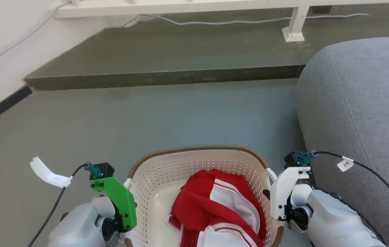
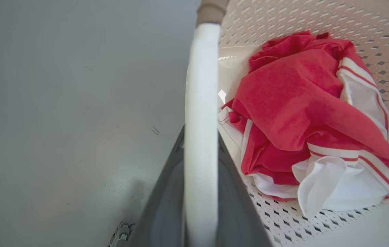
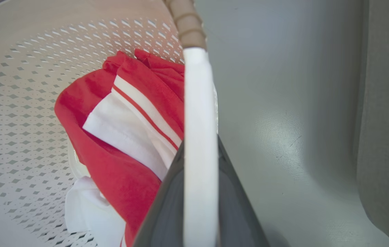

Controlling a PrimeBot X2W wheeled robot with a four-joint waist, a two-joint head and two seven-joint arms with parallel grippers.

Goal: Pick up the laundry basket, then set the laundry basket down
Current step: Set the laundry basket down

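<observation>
Our left gripper (image 1: 125, 223) and right gripper (image 1: 283, 212) sit each side of the cream holey plastic laundry basket (image 1: 153, 178), beside the grey sofa (image 1: 359, 103). Left wrist: we squeeze its white handle (image 2: 201, 103) between dark fingers (image 2: 167, 206). Right wrist: we pinch the other handle (image 3: 199, 120); red-and-white cloth (image 3: 129, 178) lies inside.

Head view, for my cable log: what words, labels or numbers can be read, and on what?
"2", then a mark too small to read: white tag on the right arm's cable.
White tape flag on the left arm's cable: no readable writing.
</observation>
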